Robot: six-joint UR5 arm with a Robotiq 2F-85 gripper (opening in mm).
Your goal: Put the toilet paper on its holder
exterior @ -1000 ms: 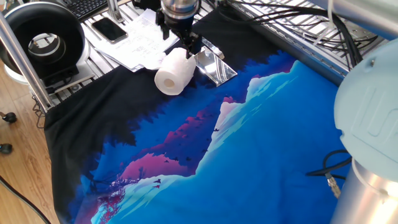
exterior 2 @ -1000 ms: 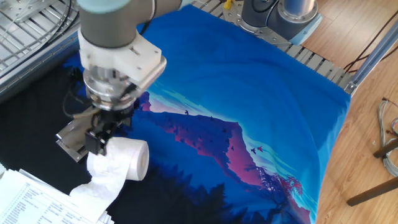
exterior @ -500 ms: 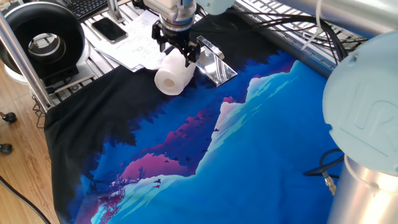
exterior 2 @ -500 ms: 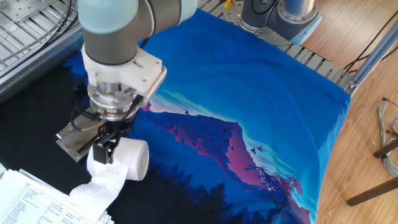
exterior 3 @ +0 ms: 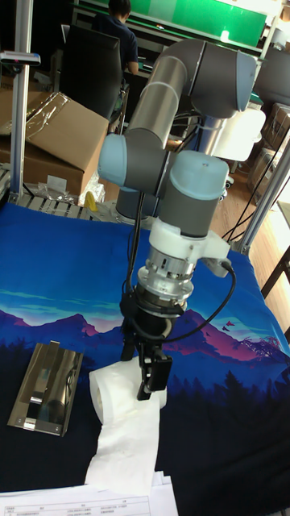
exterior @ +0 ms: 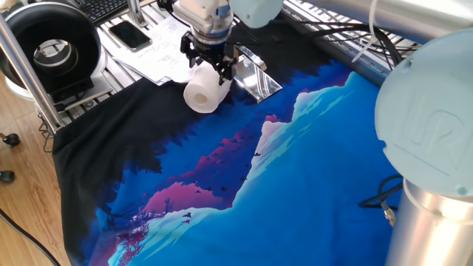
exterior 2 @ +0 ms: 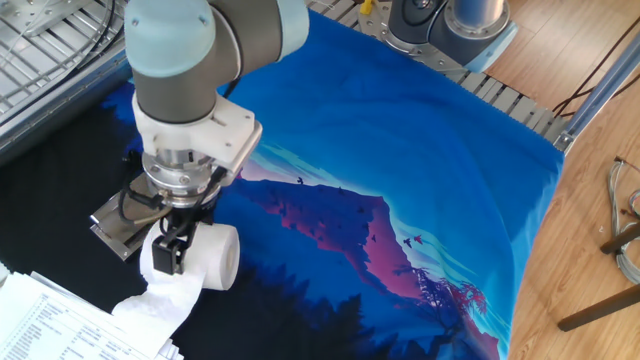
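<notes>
The toilet paper [exterior: 204,94] is a white roll lying on its side on the dark part of the cloth, with a loose tail [exterior 3: 129,451] trailing toward the printed sheets. My gripper [exterior: 207,68] stands open and low over the roll [exterior 2: 210,256]. One finger is on each side of the roll's upper part, and the far finger is partly hidden. The holder [exterior: 256,78], a shiny metal plate, lies flat right beside the roll [exterior 3: 119,393]. The tall fixed view shows the holder [exterior 3: 44,389] to the left of the gripper [exterior 3: 141,367].
Printed paper sheets [exterior: 164,53], a phone [exterior: 131,33] and a large black round device [exterior: 48,44] sit past the cloth's edge near the roll. The robot base [exterior: 436,185] and cables [exterior: 347,29] fill the right side. A blue mountain-print cloth [exterior 2: 400,150] covers the table.
The gripper has come down from above the roll until its fingers sit around the roll's top. The roll and holder have stayed where they were.
</notes>
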